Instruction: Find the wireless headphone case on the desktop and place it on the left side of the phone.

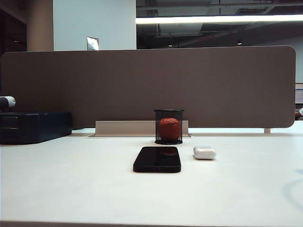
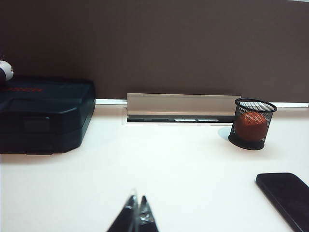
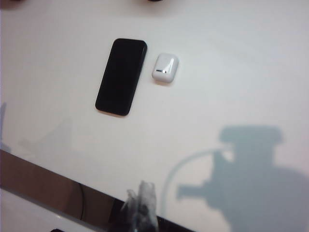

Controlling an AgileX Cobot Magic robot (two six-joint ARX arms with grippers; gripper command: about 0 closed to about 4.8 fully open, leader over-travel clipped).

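Exterior view | mesh cup (image 1: 168,126) holds red ball (image 1: 169,127) | both end effectors (image 2: 137,215) (image 3: 141,205) closed, empty

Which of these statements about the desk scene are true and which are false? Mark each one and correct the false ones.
1. The white earbud case lies to the right of the phone in the exterior view. True.
2. The red ball sits loose on the desk. False: it sits inside a black mesh cup.
3. The right gripper holds the earbud case. False: it is shut on nothing, well apart from the case.
4. A dark blue box stands at the far left by the partition. True.
5. The left gripper is wide open over the phone. False: it is shut, away from the phone.
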